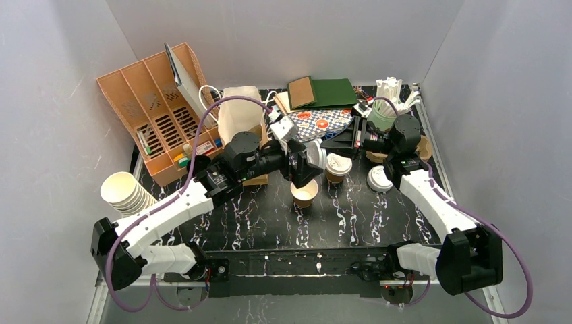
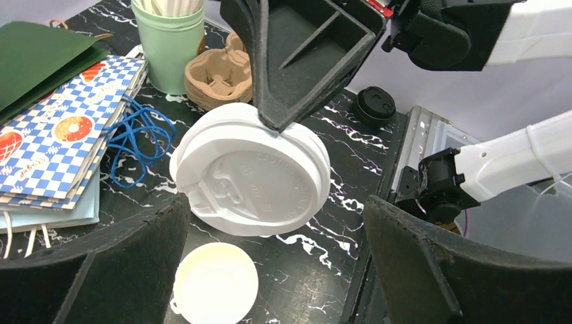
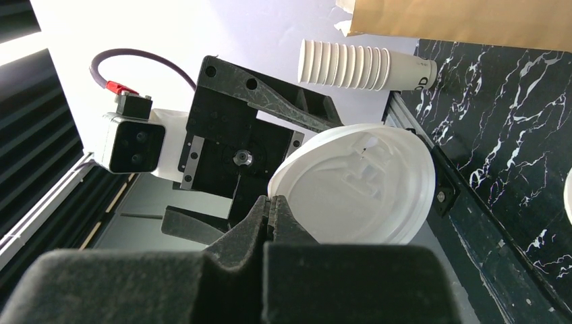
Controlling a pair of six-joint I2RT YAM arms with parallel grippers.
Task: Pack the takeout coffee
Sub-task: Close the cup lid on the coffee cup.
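A black marbled table (image 1: 270, 219) sat between plain white walls (image 1: 54, 101). Mid-table stood a lidded coffee cup (image 1: 337, 167), with an open cup (image 1: 304, 194) just front-left of it. Above its left side, the right gripper (image 3: 273, 204) was pinched on a white lid (image 3: 357, 182), and the left gripper (image 2: 276, 202) was spread wide around that lid. A cream cup stack (image 1: 125, 192) lay far to its left, and an orange organizer (image 1: 155, 101) stood behind-left of it.

Held lid (image 1: 316, 155): white, round, plastic; off table, tilted on edge, rim pinched by right gripper (image 3: 271, 206); hangs above the 2 cups.
Open cup (image 1: 304, 194): tan outside, white inside; upright, no lid, mid-table.
Lidded cup (image 1: 336, 167): tan, upright, white lid on; just right of and behind open cup.
Loose lid (image 1: 380, 178): white, flat on table, right of lidded cup, not touching it.
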